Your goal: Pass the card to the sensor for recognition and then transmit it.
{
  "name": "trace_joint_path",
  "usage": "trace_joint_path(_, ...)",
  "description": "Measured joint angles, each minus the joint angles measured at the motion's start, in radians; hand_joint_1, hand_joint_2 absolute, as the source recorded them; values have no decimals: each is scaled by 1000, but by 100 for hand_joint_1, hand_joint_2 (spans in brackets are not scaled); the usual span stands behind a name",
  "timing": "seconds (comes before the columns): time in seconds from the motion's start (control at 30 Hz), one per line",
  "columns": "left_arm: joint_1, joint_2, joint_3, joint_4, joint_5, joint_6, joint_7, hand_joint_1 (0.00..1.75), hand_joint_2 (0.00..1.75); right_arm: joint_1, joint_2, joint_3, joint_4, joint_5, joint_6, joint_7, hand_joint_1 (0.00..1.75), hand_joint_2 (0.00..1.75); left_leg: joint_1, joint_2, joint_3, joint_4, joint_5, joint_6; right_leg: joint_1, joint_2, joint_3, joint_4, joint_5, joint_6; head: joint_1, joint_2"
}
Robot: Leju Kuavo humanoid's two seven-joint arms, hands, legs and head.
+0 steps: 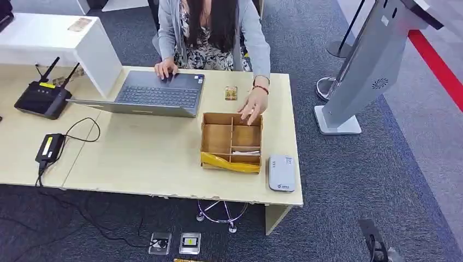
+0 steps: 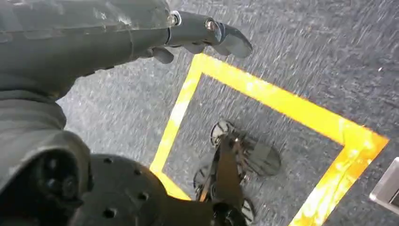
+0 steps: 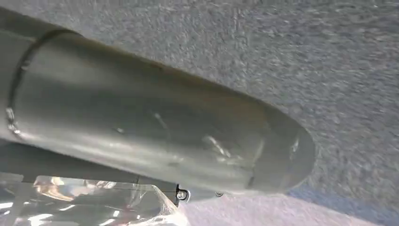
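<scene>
A small yellowish card (image 1: 231, 93) lies flat on the table (image 1: 153, 164), just beyond the wooden divided box (image 1: 217, 139). A person's hand (image 1: 252, 103) hovers over the box's far right corner. A pale flat card (image 1: 247, 153) lies in the box's near right compartment. The white-and-grey card sensor (image 1: 282, 173) sits to the right of the box, by the table's front edge. My left hand (image 2: 202, 33) hangs above the floor with its fingers stretched out, holding nothing. My right hand (image 3: 164, 136) appears as a grey cover close to the camera, its fingers hidden.
A person sits behind the table with one hand on an open laptop (image 1: 155, 95). A black router (image 1: 42, 99) and a power adapter (image 1: 50, 147) lie at the left. A grey kiosk stand (image 1: 366, 71) rises on the right. Yellow tape (image 2: 263, 89) marks the carpet.
</scene>
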Motion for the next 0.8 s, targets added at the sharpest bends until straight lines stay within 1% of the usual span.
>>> trace_joint_path(0.17, 0, 11, -22, -13, -14, -15, 4, 0, 0, 38, 20, -34, 8, -28, -23, -23, 0, 0, 0, 0, 0, 0, 0, 0, 0, 0, 0, 0, 0, 0, 0, 0)
trace_joint_path(0.33, 0, 19, -25, -19, -8, -57, -3, 0, 0, 82, 43, -66, 15, -62, -68, -39, 0, 0, 0, 0, 0, 0, 0, 0, 0, 0, 0, 0, 0, 0, 0, 0)
trace_joint_path(0.43, 0, 23, -31, -22, 8, -68, -3, 0, 0, 103, 59, -92, 16, -99, -96, -49, 0, 0, 0, 0, 0, 0, 0, 0, 0, 0, 0, 0, 0, -1, 0, 0)
trace_joint_path(0.7, 0, 28, -35, -23, 21, -86, -1, 0, 0, 122, 87, -135, 24, -114, -84, -52, 0, 0, 0, 0, 0, 0, 0, 0, 0, 1, 0, 0, 0, -1, 0, 0)
trace_joint_path(0.8, 0, 28, -39, -23, 47, -73, 42, 0, 0, 121, 92, -140, 24, -100, -71, -43, 0, 0, 0, 0, 0, 0, 0, 0, 0, 1, 0, 0, 0, 0, 0, 0)
